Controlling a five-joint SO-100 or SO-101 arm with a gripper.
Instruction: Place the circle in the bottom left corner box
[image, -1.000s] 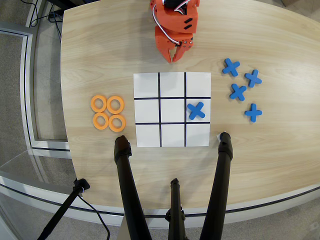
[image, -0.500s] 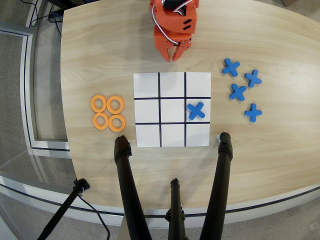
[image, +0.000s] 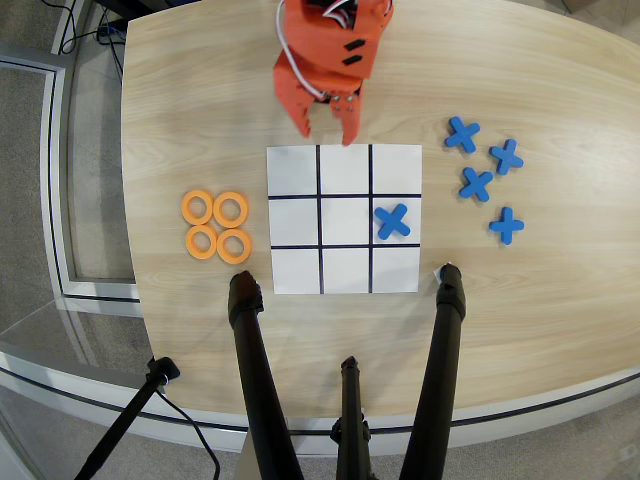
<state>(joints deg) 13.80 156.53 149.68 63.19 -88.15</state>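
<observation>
Several flat orange rings (image: 216, 226) lie in a two-by-two cluster on the wooden table, left of the paper grid (image: 344, 219) in the overhead view. The bottom left corner cell (image: 295, 271) is white and empty. My orange gripper (image: 327, 133) hangs at the grid's top edge, above the top middle cell, far from the rings. Its two fingers stand apart with nothing between them. A blue cross (image: 393, 221) lies in the middle right cell.
Several more blue crosses (image: 483, 175) lie on the table right of the grid. Black tripod legs (image: 252, 380) reach onto the table's near edge below the grid. The table edge curves along the left and bottom.
</observation>
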